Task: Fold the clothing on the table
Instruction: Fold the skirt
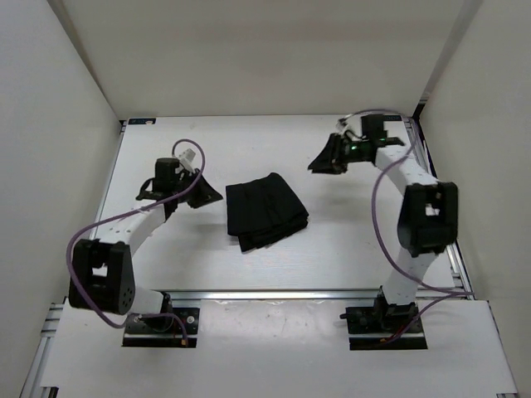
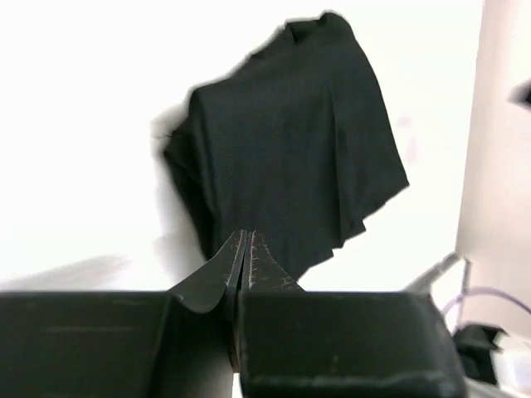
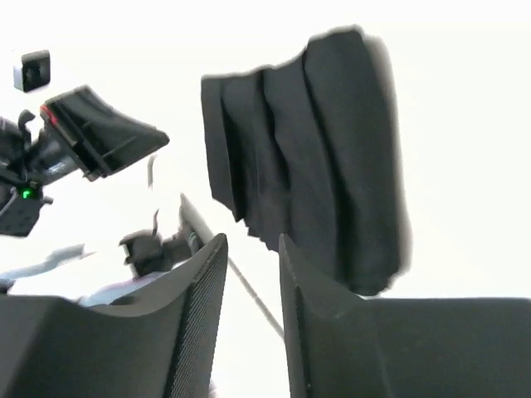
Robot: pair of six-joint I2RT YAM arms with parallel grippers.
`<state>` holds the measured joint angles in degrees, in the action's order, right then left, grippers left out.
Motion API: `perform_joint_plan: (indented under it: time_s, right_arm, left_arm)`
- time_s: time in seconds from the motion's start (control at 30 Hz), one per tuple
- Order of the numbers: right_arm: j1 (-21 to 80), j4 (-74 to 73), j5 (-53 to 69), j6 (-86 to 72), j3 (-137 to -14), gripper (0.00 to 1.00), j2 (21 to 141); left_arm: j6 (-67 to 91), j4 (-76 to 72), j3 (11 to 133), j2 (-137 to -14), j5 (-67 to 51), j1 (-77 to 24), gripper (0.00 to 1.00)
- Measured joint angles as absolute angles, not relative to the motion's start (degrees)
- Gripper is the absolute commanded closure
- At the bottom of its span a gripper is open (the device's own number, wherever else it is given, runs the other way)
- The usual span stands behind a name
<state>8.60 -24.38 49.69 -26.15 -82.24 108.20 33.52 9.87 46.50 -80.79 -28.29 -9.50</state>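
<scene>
We judge the folding nearly finished: the black pleated skirt [image 1: 265, 214] lies bundled on the table [image 1: 348, 249], our left gripper [image 2: 246, 249] closed empty, our right gripper [image 3: 251, 245] parted, empty.

The clothing [image 1: 265, 213] lies on the table [image 1: 249, 141], at the centre of the top view. The left gripper [image 1: 205, 193] is just left of its upper left corner, not touching it. The right gripper [image 1: 322, 162] is to the upper right, well apart from it. The rail [image 1: 315, 293] runs below the clothing.
</scene>
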Motion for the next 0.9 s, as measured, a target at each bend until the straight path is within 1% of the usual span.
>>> perform_joint_plan:
  time_s: [0.03,0.07,0.13,0.17,0.2,0.23,0.27,0.3,0.4,0.47,0.53,0.57,0.7,0.73,0.9]
  right_arm:
    - [7.05,-24.73,48.58,-25.32,-82.39,0.65,105.56]
    - [5.26,-25.32,47.48,-24.32,-82.28,0.65,102.87]
    - [1.72,-26.59,45.67,-23.00,-81.12,0.58,98.21]
    - [-0.14,-26.70,44.86,-22.44,-79.42,0.50,96.27]
    - [-1.48,-26.83,44.25,-22.24,-77.08,0.49,94.63]
    - [-2.81,-26.92,43.40,-21.87,-73.67,0.48,92.86]
    - [-3.90,-26.89,42.92,-21.87,-69.89,0.47,91.42]
    - [-4.75,-26.94,42.46,-21.98,-65.95,0.46,90.19]
    - [-6.02,-25.98,42.81,-23.66,-55.24,0.38,87.48]
    - [-6.52,-25.74,43.48,-24.73,-51.07,0.35,86.39]
    - [-6.74,-25.30,43.94,-25.32,-50.13,0.31,86.02]
    - [-6.74,-24.75,44.07,-25.41,-50.26,0.28,85.84]
    - [-6.57,-23.35,44.40,-25.50,-51.77,0.24,85.71]
    - [-6.35,-22.94,44.53,-25.50,-51.99,0.22,85.65]
    - [-4.08,-23.42,43.51,-24.77,-52.51,0.23,85.67]
  left_arm:
    - [32.71,10.46,46.78,-79.33,-27.77,-8.49,0.96]
    - [31.77,11.29,46.72,-77.76,-27.07,-7.75,0.95]
    - [30.11,13.21,45.23,-74.65,-25.65,-7.29,0.90]
    - [29.52,14.24,43.97,-73.28,-24.95,-7.29,0.83]
    - [28.86,15.16,42.41,-72.07,-24.25,-7.27,0.72]
    - [28.32,16.01,40.62,-70.96,-23.53,-7.18,0.64]
    - [28.03,16.88,38.59,-69.91,-23.20,-7.07,0.04]
    - [27.31,17.58,36.60,-69.10,-23.09,-6.76,0.01]
    - [27.05,19.53,31.64,-67.81,-23.59,-5.43,0.01]
    - [26.89,20.51,30.09,-67.70,-23.94,-4.86,0.02]
    - [26.57,20.78,29.93,-67.64,-24.14,-4.84,0.01]
    - [26.33,20.78,29.95,-67.51,-24.14,-4.84,0.02]
    - [25.56,20.99,30.13,-66.98,-24.01,-4.82,0.02]
    - [25.50,20.99,30.13,-66.81,-23.99,-4.78,0.01]
    - [24.88,21.58,30.17,-66.41,-23.20,-5.02,0.02]
